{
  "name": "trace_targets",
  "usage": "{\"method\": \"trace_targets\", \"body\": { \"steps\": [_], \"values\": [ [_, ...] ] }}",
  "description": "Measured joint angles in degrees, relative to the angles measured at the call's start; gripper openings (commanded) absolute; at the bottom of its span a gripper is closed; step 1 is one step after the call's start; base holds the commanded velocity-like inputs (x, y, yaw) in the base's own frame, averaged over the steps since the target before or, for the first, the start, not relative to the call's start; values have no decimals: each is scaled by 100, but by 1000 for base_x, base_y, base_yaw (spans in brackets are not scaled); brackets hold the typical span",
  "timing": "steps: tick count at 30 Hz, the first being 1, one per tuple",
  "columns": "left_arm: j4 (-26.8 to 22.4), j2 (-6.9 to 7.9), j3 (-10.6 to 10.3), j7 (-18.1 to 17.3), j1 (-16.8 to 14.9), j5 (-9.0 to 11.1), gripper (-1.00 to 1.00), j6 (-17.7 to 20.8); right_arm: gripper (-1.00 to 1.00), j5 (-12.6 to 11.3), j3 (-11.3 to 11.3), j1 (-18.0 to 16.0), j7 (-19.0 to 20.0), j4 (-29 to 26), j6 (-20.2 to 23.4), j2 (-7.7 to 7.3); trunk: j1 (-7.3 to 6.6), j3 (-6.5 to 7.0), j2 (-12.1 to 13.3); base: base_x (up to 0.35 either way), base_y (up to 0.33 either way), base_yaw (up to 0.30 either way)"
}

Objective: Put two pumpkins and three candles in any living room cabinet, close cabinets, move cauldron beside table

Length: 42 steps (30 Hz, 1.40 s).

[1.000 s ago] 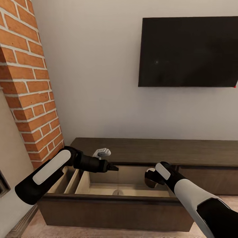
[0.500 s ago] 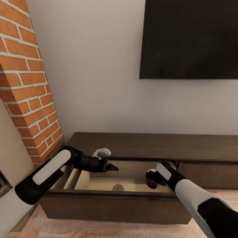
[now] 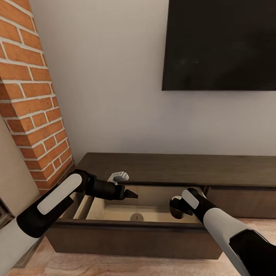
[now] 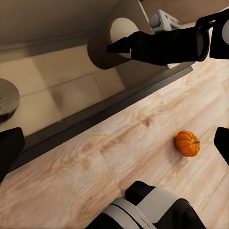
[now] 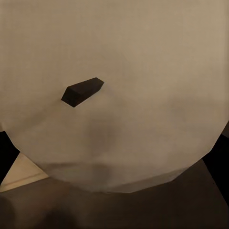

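Right tool clamped on a candle over the open cabinet drawer

Near the cabinet (image 3: 161, 168), one orange ribbed pumpkin (image 4: 187, 143) lies on the wood floor (image 4: 109, 157). In the tan drawer (image 3: 134, 213) a grey candle (image 3: 137, 217) lies by the front wall. Above the drawer, the right tool (image 4: 114, 46) grips a beige candle (image 5: 114, 95); the left tool (image 3: 132, 194) hovers with fingers apart. Behind, the dark flat cabinet top meets the wall.

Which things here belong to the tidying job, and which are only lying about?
Job:
- cabinet, its drawer open
- candle gripped in the right hand
- second candle in the drawer
- pumpkin on the floor
- left hand, open

Lying about:
- television
- brick column
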Motion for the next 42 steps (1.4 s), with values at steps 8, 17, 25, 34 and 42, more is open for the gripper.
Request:
{"method": "trace_targets", "body": {
  "steps": [8, 17, 25, 34, 42],
  "values": [
    [-12, 1, 0, -6, 0, 0, 100, 0, -100, -2, -1, 0, -13, 0, 18, 4, 0, 0, 0, 103, 20, 0],
    [-19, 2, -3, -5, 0, 0, 100, 0, -100, 3, 0, 0, -32, 0, 34, 8, 0, 0, 0, 91, 2, 0],
    [-25, 1, 0, -7, 0, -2, 100, 0, -100, 3, 0, 0, -41, 7, 41, 1, 1, 0, 0, 7, 0, 0],
    [-28, 2, -7, -8, 0, -3, 100, 0, -100, 12, 2, 1, -46, 26, 45, -30, 22, -177, -10, 0, 0, 0],
    [-28, 2, -9, -6, 0, -5, 100, 0, -100, 1, 3, 1, -46, 34, 13, -75, 43, -354, -21, 0, 0, 0]
  ]
}}
